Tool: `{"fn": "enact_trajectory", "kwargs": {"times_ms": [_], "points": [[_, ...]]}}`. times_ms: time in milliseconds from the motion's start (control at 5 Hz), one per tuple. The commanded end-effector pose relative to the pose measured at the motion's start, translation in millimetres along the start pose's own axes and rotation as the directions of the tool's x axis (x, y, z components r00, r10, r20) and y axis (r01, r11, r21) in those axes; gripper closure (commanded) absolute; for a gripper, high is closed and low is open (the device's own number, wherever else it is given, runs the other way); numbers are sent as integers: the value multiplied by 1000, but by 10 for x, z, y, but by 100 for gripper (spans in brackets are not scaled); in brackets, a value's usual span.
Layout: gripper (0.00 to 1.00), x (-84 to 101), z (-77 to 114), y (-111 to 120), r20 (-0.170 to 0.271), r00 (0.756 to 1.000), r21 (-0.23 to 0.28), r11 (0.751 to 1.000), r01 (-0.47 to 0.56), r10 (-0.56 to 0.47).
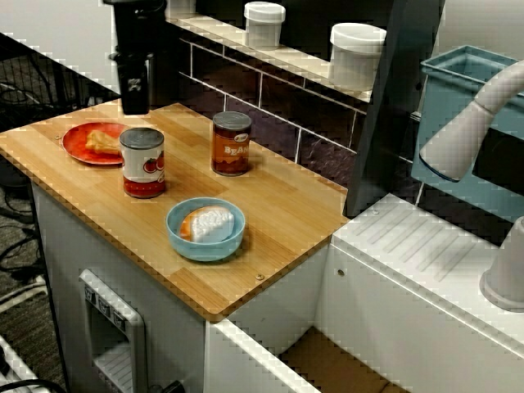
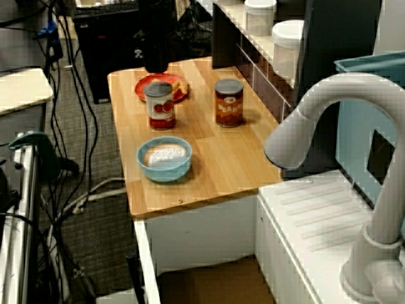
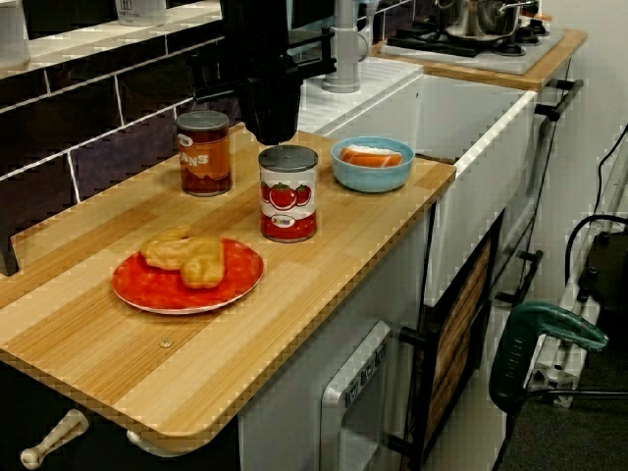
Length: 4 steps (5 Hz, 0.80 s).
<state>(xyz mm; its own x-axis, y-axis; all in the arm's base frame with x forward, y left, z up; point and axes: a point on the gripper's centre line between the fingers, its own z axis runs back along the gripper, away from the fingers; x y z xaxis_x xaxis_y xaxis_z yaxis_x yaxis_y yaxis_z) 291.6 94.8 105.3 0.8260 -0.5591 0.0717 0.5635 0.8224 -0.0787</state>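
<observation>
My black gripper (image 1: 134,105) hangs over the back left of the wooden counter (image 1: 270,213), holding nothing that shows. Its tip (image 3: 271,132) is just above and behind the tomato can (image 3: 287,193), close to the red plate (image 1: 82,147) that carries pastry pieces (image 3: 186,257). The fingers merge into one dark block, so how they stand is unclear. A brown bean can (image 1: 231,143) stands to the right near the tiled wall. A blue bowl (image 1: 205,228) holding an orange and white item sits towards the counter's front edge.
White jars (image 1: 356,54) stand on the shelf above the dark tiles. A white sink unit with a grey tap (image 2: 316,120) adjoins the counter, beside a blue rack (image 1: 458,106). Cables (image 2: 69,95) lie on the floor and a green tool (image 3: 545,339) sits on a metal frame.
</observation>
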Motion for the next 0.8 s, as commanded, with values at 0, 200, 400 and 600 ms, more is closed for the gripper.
{"fn": "enact_trajectory", "kwargs": {"times_ms": [0,200,400,600], "points": [[100,-358,163,-81,17,1000,71,997,5,-6],[100,-467,109,-100,1,1000,71,997,14,-14],[100,-535,37,-58,-12,1000,77,997,-6,7],[100,-537,-57,-18,-24,999,103,994,-46,49]]}}
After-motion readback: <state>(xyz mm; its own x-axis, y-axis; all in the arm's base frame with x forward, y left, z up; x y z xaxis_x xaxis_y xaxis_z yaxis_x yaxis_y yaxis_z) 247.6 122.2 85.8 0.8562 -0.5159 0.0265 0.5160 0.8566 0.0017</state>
